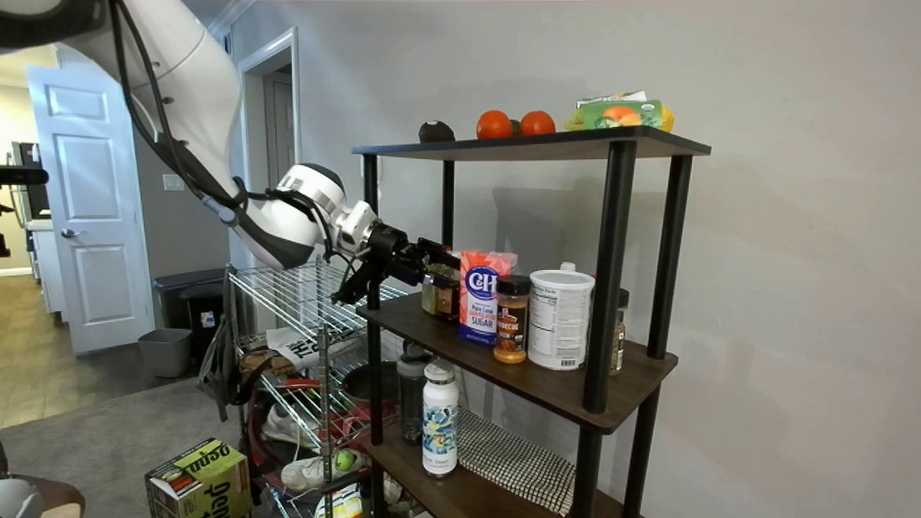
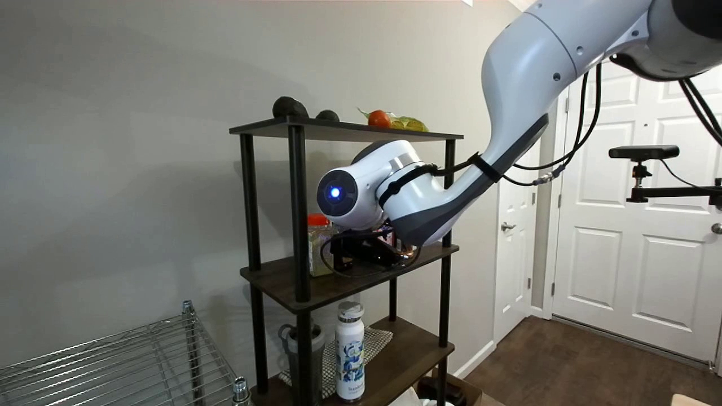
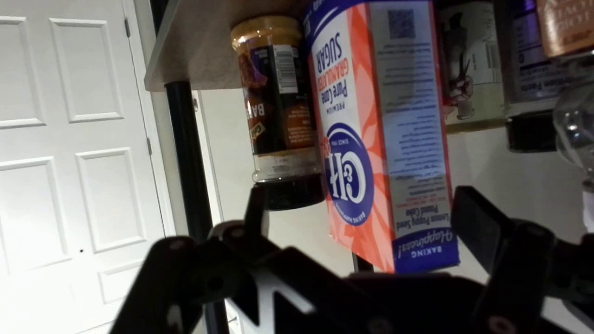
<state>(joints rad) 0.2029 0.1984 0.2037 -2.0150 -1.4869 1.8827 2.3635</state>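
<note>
The gripper (image 3: 364,204) is held over the middle shelf (image 1: 561,386), with its fingers (image 3: 480,227) spread well apart. The sugar (image 3: 385,139) is stood upright on that shelf, just ahead of the gripper. In the wrist view, where everything is turned upside down, the upper part of the sugar is framed by the two fingers, with its printed front and one narrow side both shown. Whether it is touched by either finger cannot be told.

Ahead of the gripper and beside the sugar, the barbecue jar (image 3: 283,106) is seen; its dark lid is overlapped at the edge by a fingertip in the wrist view. Farther from the tool, past this jar, a white tub (image 1: 561,320) is placed. Near the gripper, a red-lidded jar (image 2: 320,251) is partly hidden by the arm (image 2: 513,129) in an exterior view.

Above the tool, an avocado (image 1: 436,132), two tomatoes (image 1: 494,124) and a produce pack (image 1: 620,114) are carried by the top shelf (image 1: 547,146). Below the tool, a white bottle (image 1: 439,421), a tumbler (image 1: 412,399) and a mat (image 1: 514,460) are set on the lower shelf (image 1: 496,500). On the side of the gripper away from the sugar, and lower, a wire rack (image 1: 324,360) is seen.
</note>
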